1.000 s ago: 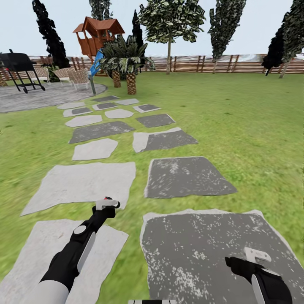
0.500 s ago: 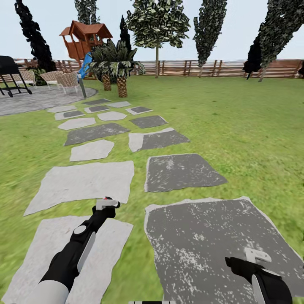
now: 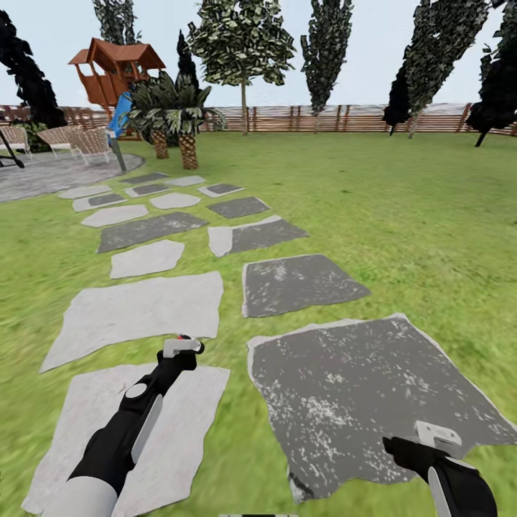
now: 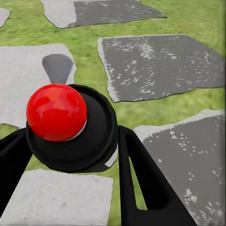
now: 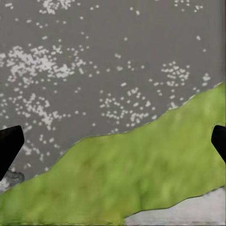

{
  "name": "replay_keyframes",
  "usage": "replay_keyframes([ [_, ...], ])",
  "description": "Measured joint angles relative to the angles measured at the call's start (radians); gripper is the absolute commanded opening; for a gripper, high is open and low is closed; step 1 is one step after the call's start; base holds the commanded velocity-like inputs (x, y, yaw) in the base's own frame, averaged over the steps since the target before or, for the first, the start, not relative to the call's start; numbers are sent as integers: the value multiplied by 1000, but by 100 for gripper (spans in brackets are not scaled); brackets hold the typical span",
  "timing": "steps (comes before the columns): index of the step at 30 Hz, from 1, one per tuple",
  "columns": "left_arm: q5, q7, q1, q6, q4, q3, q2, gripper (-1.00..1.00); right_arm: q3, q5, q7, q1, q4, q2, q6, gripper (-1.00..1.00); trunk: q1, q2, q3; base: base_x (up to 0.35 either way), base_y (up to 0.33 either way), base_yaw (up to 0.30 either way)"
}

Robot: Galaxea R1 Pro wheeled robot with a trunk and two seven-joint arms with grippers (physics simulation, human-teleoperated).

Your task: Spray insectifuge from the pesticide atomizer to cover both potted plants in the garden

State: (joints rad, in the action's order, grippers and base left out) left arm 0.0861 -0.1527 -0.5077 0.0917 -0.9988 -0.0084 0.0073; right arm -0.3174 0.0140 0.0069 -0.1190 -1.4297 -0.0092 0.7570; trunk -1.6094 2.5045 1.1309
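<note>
My left gripper [image 3: 181, 350] is shut on the pesticide atomizer [image 4: 70, 136], a round black body with a glossy red ball on top; its red tip [image 3: 179, 337] peeks out above my left hand. I hold it low over a pale paving slab [image 3: 136, 309] of the garden. My right gripper [image 3: 403, 448] hangs open over the edge of a dark slab [image 3: 359, 380]; in the right wrist view its fingertips [image 5: 9, 143] stand far apart with grass and stone between them. The two low potted plants are out of view.
A path of grey stone slabs runs ahead-left across the lawn [image 3: 402, 215] to a paved patio with chairs [image 3: 79, 140]. Two short palms [image 3: 172, 108] and a wooden playhouse [image 3: 115, 68] stand at the back left. A slat fence [image 3: 323, 118] rings the garden.
The whole head view has slid left, so the camera has turned right; more open lawn shows on the right. Both arms keep their pose, and the atomizer stays in the left gripper.
</note>
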Motion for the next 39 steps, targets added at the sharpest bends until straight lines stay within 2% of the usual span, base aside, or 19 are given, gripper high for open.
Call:
replay_keyframes([
  [14,0,1,0,0,0,-3,-13,-100,0,0,0,0,0,1,3,100,0,0,-16,-230,223,-188],
  [18,0,1,0,0,0,-21,-20,-100,0,0,0,0,0,2,3,100,0,0,-21,-224,202,-188],
  [25,0,1,0,1,0,-24,-21,-100,0,0,0,0,1,2,3,100,0,0,-29,-189,198,-188],
  [39,0,1,0,-1,2,-24,-21,-100,0,0,0,0,3,2,3,100,0,0,-45,-42,54,-188],
])
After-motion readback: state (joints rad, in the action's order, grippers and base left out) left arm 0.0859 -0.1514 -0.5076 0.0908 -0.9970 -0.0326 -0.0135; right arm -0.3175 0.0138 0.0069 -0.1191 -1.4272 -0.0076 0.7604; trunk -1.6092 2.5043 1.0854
